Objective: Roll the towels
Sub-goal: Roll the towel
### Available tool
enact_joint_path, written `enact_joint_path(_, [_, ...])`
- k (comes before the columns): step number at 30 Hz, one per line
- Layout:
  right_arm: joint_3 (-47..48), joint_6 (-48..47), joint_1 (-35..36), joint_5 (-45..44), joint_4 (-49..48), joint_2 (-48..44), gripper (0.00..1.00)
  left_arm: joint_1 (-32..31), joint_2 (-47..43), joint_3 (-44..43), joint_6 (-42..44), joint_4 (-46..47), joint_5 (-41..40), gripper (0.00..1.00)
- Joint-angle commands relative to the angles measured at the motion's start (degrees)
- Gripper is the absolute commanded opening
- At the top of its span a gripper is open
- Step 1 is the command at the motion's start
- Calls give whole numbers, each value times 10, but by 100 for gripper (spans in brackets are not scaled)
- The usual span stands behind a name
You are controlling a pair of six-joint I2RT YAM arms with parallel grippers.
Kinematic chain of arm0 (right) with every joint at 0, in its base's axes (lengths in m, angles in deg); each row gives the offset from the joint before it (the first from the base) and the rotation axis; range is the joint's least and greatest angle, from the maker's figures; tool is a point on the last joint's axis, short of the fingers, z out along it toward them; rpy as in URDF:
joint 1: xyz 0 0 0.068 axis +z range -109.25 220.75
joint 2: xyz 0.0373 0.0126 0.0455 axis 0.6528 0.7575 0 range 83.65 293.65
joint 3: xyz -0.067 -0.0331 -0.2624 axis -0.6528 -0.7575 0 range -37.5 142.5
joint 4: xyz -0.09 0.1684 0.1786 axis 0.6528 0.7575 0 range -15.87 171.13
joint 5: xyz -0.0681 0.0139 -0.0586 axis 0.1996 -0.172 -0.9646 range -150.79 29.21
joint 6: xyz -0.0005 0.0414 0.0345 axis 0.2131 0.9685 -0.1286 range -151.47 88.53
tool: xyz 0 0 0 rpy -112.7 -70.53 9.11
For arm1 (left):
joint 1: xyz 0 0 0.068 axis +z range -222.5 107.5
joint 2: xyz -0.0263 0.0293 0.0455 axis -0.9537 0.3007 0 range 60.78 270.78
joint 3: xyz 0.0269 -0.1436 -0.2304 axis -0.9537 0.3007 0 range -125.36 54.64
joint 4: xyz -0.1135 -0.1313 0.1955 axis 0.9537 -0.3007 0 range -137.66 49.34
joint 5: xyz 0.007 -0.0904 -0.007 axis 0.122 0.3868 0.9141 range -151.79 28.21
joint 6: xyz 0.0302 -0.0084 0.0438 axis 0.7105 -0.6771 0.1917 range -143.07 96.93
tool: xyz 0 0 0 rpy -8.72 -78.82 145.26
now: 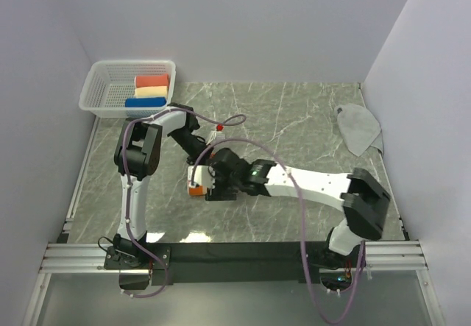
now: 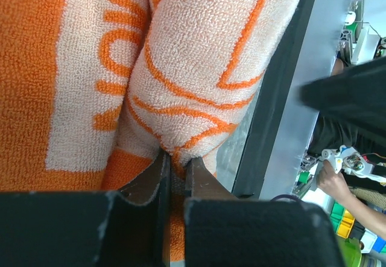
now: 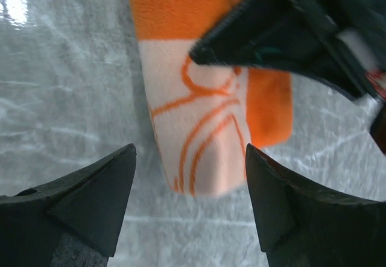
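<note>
The orange towel (image 1: 196,182) lies as a roll on the marble table, between both arms. In the left wrist view its cream and orange terry (image 2: 199,68) fills the left and middle of the frame. My left gripper (image 2: 177,161) is shut on a fold at the roll's edge. My right gripper (image 3: 190,152) is open, its fingers (image 3: 108,188) on either side of the roll's near end (image 3: 193,116) without touching it. In the right wrist view my left gripper (image 3: 283,26) reaches onto the roll from the upper right. The grey towel (image 1: 359,127) lies crumpled at the far right, away from both grippers.
A white basket (image 1: 103,90) at the back left holds red, cream and blue rolls. White walls close in the left, back and right sides. A black rail (image 1: 243,252) runs along the table's near edge.
</note>
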Motion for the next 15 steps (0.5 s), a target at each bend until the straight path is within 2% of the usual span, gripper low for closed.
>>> enact_joint_path(1, [-9, -48, 10, -40, -69, 35, 80, -4, 48, 15, 26, 80, -120, 5])
enact_joint_path(7, [-26, -72, 9, -34, -86, 114, 80, 2, 47, 13, 28, 79, -115, 6])
enact_joint_path(9, [-22, -65, 4, -22, -71, 129, 71, 2, 41, 17, 29, 81, -114, 6])
enact_joint_path(10, [-16, -62, 2, -16, -42, 134, 65, 4, 38, 20, 28, 86, -115, 6])
enact_joint_path(11, [-7, -52, -8, 9, -23, 147, 46, 6, 34, 27, 29, 88, -114, 10])
enact_joint_path(13, [18, -38, -19, 38, 27, 162, 23, 12, 20, 34, 35, 91, -106, 16])
enact_joint_path(14, [25, -32, -26, 61, 40, 164, 0, 15, 13, 41, 35, 94, -102, 22])
enact_joint_path(15, [38, -21, -39, 79, 55, 167, 0, 18, 0, 42, 36, 94, -99, 25])
